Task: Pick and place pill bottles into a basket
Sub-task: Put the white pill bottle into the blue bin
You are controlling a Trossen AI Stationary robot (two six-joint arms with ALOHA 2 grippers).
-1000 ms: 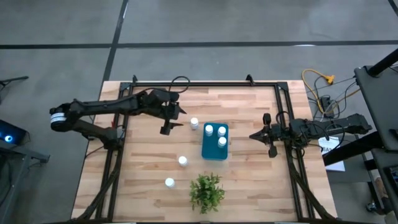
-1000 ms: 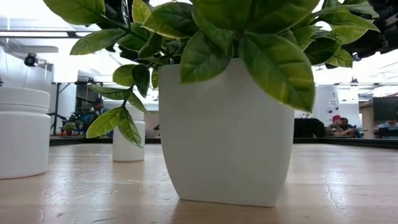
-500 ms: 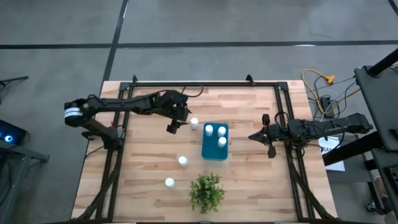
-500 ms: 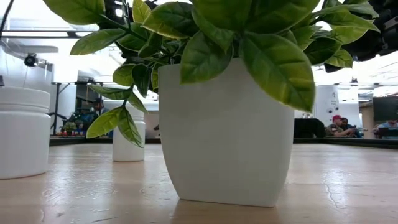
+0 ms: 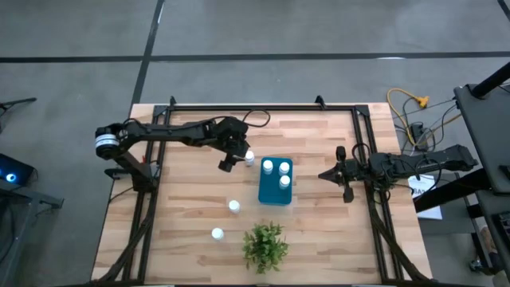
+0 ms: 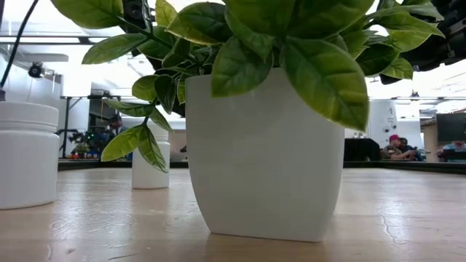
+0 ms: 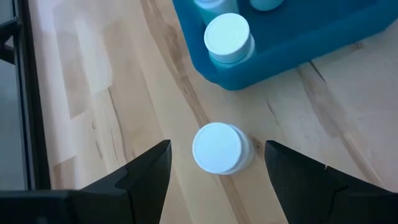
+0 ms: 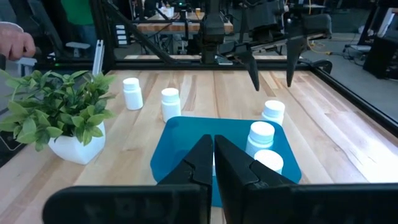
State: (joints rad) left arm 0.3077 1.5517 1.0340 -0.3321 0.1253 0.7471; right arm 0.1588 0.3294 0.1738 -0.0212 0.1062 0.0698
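A white pill bottle (image 7: 219, 148) stands upright on the table just off the basket's far left corner. My left gripper (image 5: 230, 162) hangs over it, open, one finger on either side of the cap and clear of it; in the right wrist view the left gripper (image 8: 271, 78) shows above this bottle (image 8: 273, 111). The teal basket (image 5: 273, 194) holds three bottles (image 5: 284, 181). Two more bottles (image 5: 233, 206) (image 5: 217, 233) stand on the table to the basket's left, toward the near edge. My right gripper (image 5: 335, 173) waits shut, to the right of the basket.
A green plant in a white pot (image 5: 264, 245) stands near the table's front edge and fills the low view (image 6: 262, 156). A black frame (image 5: 263, 107) rims the table. A person's hand (image 8: 15, 40) shows beyond the table.
My left gripper has travelled toward the table's right edge and down, rolling a little, and has come over the bottle beside the basket. It has stayed open. The bottles and the basket have not moved.
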